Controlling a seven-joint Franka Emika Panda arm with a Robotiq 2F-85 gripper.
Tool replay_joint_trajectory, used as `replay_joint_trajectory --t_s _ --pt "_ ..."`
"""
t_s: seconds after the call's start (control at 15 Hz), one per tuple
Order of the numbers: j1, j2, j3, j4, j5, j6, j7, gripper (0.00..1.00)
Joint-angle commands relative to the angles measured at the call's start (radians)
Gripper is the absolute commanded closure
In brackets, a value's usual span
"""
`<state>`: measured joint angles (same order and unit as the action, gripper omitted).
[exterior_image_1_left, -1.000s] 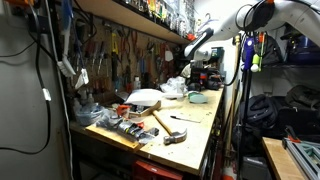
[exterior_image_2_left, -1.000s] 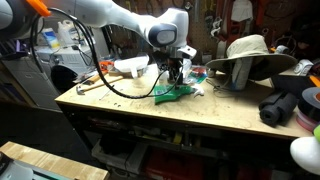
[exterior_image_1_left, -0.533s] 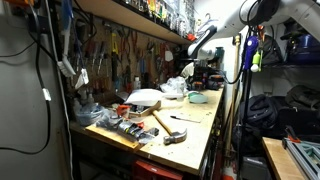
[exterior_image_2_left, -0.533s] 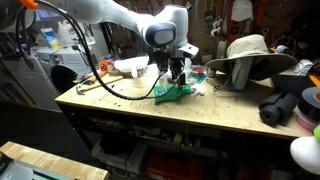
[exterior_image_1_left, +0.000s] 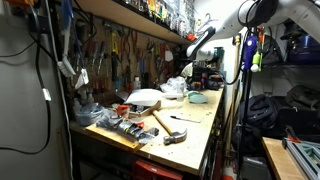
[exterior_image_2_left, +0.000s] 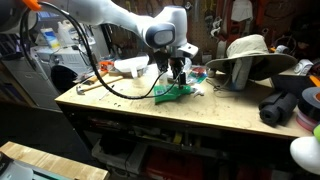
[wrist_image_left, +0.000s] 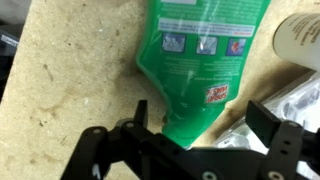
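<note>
A green plastic pouch (wrist_image_left: 200, 60) with printed labels lies flat on the plywood workbench (wrist_image_left: 70, 70). In the wrist view my gripper (wrist_image_left: 205, 115) hangs just above its lower end, jaws wide apart, one finger (wrist_image_left: 140, 115) at the pouch's left edge and the other finger (wrist_image_left: 272, 122) off to its right. Nothing is between the pads but the pouch below. In an exterior view the gripper (exterior_image_2_left: 176, 68) points down over the green pouch (exterior_image_2_left: 172, 93) near the bench's middle. The far view shows the gripper (exterior_image_1_left: 192, 57) at the back of the bench.
A straw hat (exterior_image_2_left: 245, 55) sits right of the pouch, a white bowl (exterior_image_2_left: 131, 67) and a hammer (exterior_image_2_left: 92, 84) to its left. Crinkled clear plastic (wrist_image_left: 300, 95) and a white bottle (wrist_image_left: 300, 40) lie beside the pouch. A hammer (exterior_image_1_left: 166, 125) and tools crowd the bench's near end.
The arm has shifted very slightly over the pouch; the jaws stay wide open.
</note>
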<state>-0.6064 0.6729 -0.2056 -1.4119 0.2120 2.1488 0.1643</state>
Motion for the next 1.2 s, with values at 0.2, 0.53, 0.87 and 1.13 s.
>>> replay_joint_trajectory --t_s 0.2,0.53,0.87,1.13 --pt "0.062 0.075 -0.047 0.020 -0.006 0.078 0.064 0.00" --pt "0.085 0.104 -0.083 0.012 -0.022 0.145 0.084 0.00" --pt "0.077 0.097 -0.059 -0.006 -0.007 0.084 0.028 0.00" --pt "0.080 0.065 -0.052 -0.052 -0.007 -0.008 -0.019 0.00"
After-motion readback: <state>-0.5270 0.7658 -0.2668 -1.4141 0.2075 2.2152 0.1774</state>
